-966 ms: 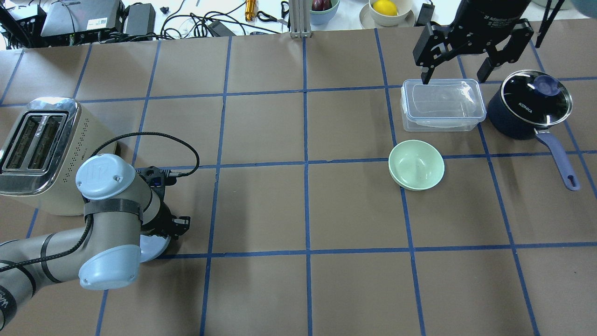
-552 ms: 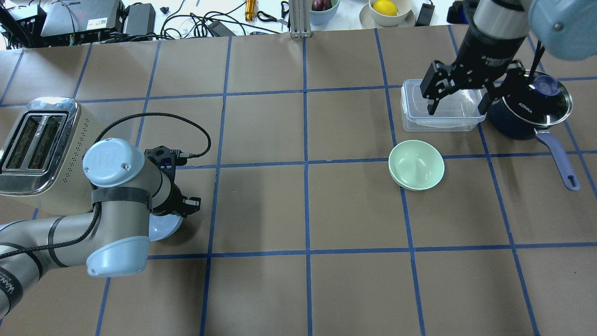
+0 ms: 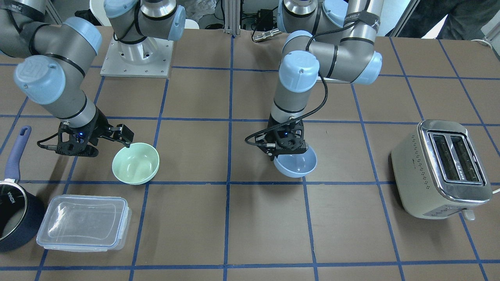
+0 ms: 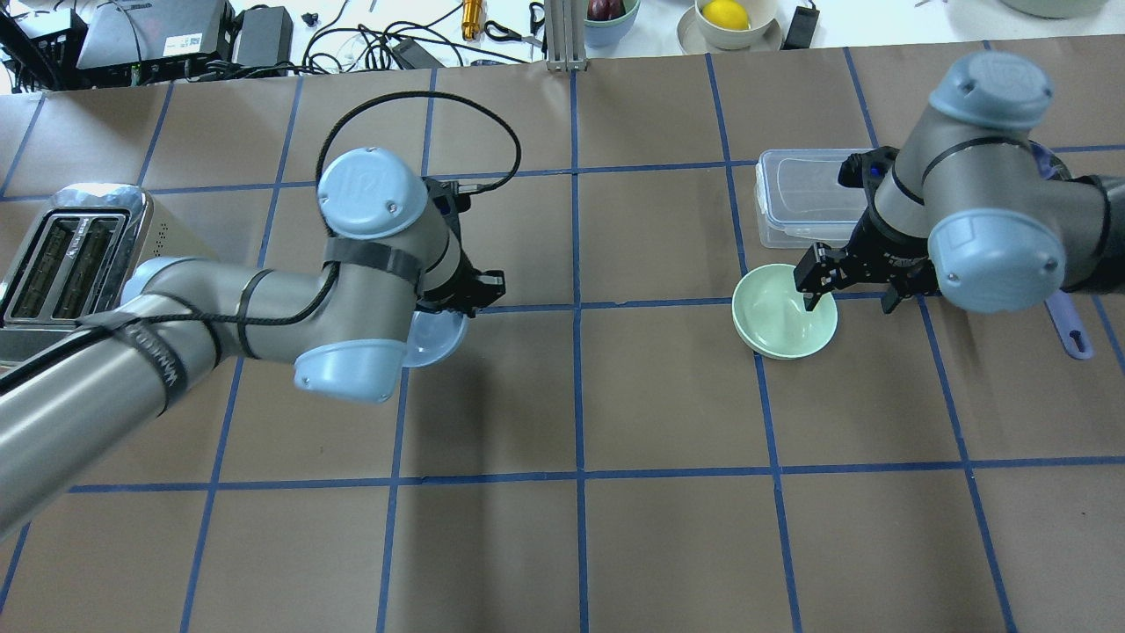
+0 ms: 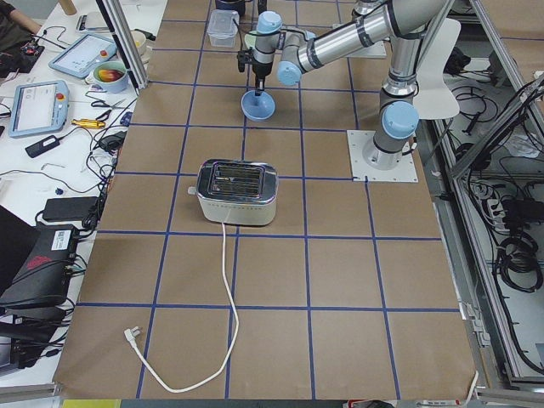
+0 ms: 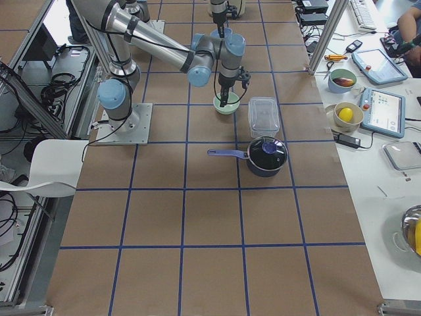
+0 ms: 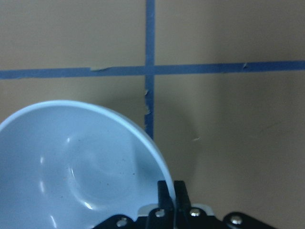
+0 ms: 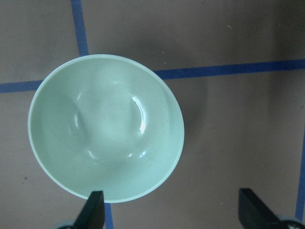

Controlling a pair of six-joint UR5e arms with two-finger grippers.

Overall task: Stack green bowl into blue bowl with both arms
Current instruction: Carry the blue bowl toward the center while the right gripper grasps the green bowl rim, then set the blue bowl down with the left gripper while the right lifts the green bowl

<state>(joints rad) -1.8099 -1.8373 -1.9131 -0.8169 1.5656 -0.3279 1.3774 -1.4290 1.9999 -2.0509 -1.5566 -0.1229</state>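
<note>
The pale green bowl [image 4: 785, 310] stands upright on the table at the right; it also shows in the front view [image 3: 135, 163] and the right wrist view [image 8: 106, 126]. My right gripper [image 4: 851, 294] is open and empty. One finger is over the bowl's rim and the other is outside it over the table. My left gripper [image 3: 287, 153] is shut on the rim of the pale blue bowl [image 3: 295, 164] and holds it slightly tilted above the table left of centre. The rim is pinched between the fingertips in the left wrist view [image 7: 76, 167].
A toaster [image 4: 66, 264] stands at the left edge. A clear lidded container [image 4: 795, 198] sits just behind the green bowl. A dark saucepan [image 3: 11, 218] with a blue handle is beside it at the far right.
My left arm has carried the blue bowl from beside the toaster toward the table's middle. My right gripper has come from over the container to the green bowl's rim, still open.
</note>
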